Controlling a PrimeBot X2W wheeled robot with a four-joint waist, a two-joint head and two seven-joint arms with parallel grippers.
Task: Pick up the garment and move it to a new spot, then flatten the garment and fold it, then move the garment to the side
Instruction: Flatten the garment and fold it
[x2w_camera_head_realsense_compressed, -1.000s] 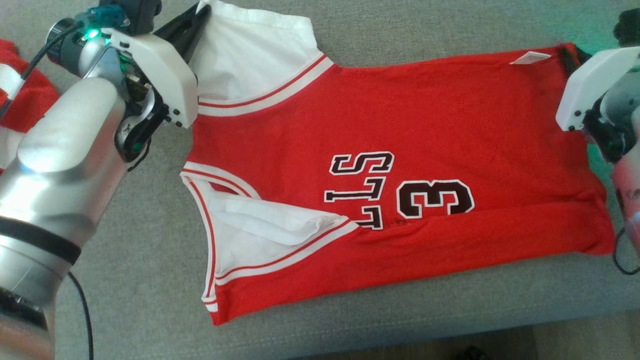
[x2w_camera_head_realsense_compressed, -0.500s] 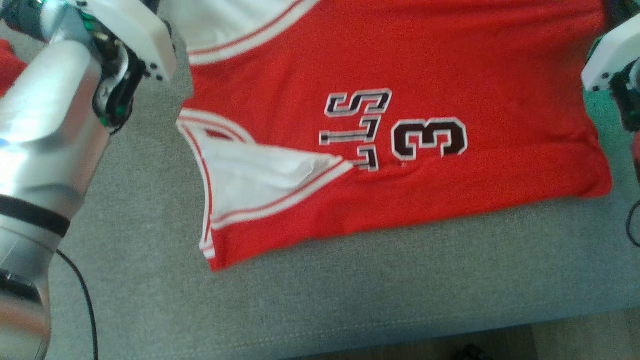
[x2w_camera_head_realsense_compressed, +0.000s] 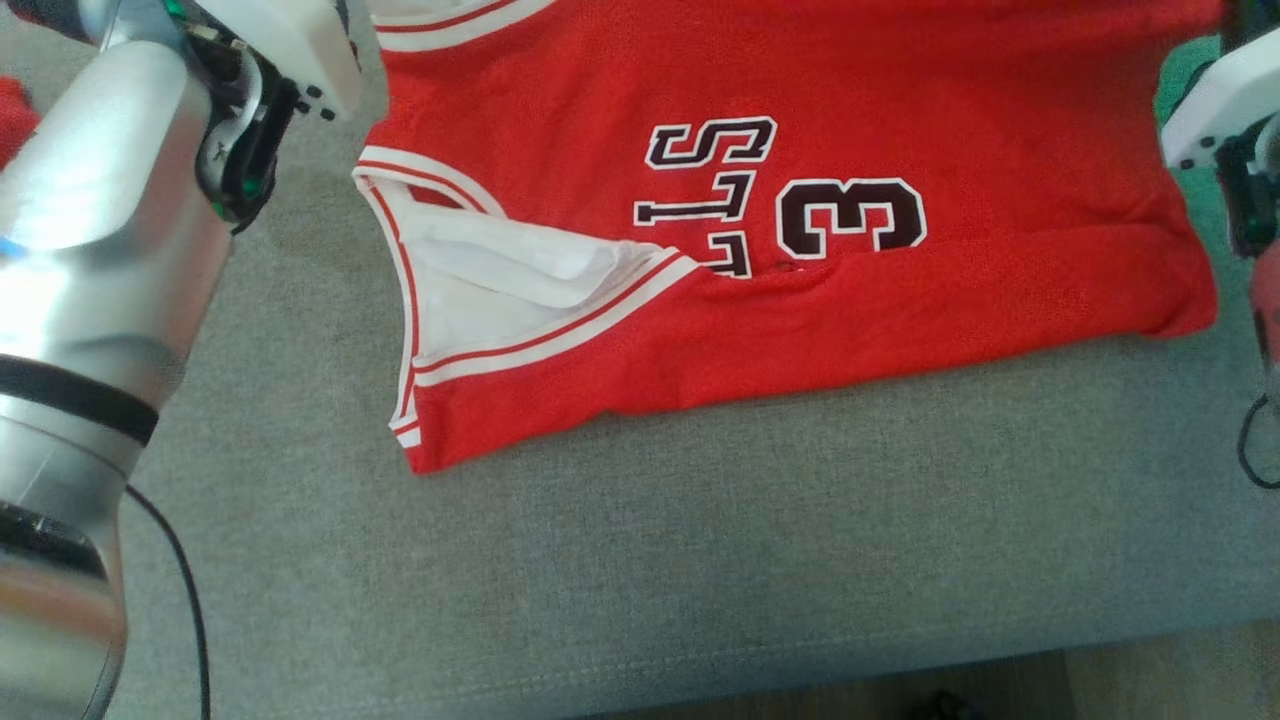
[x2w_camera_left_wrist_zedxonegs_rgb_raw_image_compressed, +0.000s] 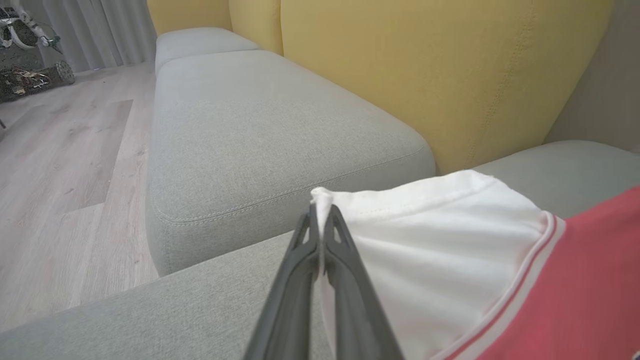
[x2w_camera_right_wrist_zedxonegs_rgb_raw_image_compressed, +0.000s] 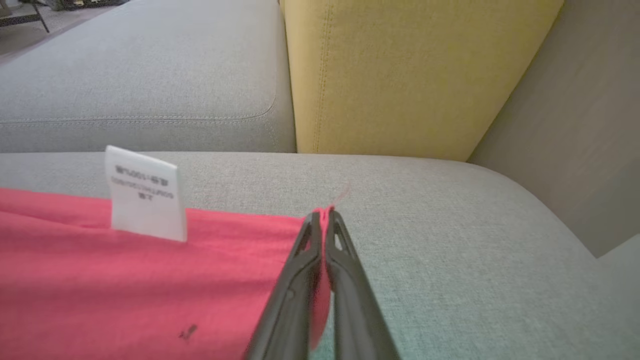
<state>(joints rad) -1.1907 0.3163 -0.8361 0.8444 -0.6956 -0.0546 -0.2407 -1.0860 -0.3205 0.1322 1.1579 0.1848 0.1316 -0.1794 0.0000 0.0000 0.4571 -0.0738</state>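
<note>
**Jersey (x2w_camera_head_realsense_compressed: 800, 300) in red fabric, clamped at two corners on grey woven sofa seat (x2w_camera_head_realsense_compressed: 700, 560)**

The jersey lies spread out on the seat. It is sleeveless, with white-and-red striped trim around its armholes and plain white cloth showing inside them. A dark, white-edged "3" and block letters lie sideways across its middle in the head view. A long shallow crease runs through the red cloth just below the number, and the near edge sits well back from the front of the seat.

The left claw (x2w_camera_left_wrist_zedxonegs_rgb_raw_image_compressed: 320, 220) has its two long dark fingers pressed together on the tip of the white cloth at one shoulder corner, beside the striped trim. The right claw (x2w_camera_right_wrist_zedxonegs_rgb_raw_image_compressed: 324, 217) is likewise clamped tight, on a red corner at the hem end, with a loose red thread poking out past the fingertips. Near it, a small white care label (x2w_camera_right_wrist_zedxonegs_rgb_raw_image_compressed: 145, 200) stands up from the red edge.

In the head view the silver left forearm (x2w_camera_head_realsense_compressed: 100, 250) fills the left side, with a thin black cable (x2w_camera_head_realsense_compressed: 185, 600) trailing below it, and the white right wrist housing (x2w_camera_head_realsense_compressed: 1215, 95) shows at the upper right. A scrap of other red cloth (x2w_camera_head_realsense_compressed: 15, 115) lies at the far left. Yellow padded back cushions (x2w_camera_left_wrist_zedxonegs_rgb_raw_image_compressed: 425, 75) rise behind the seat, and pale wooden floor (x2w_camera_left_wrist_zedxonegs_rgb_raw_image_compressed: 60, 165) lies beyond a neighbouring grey seat.
</note>
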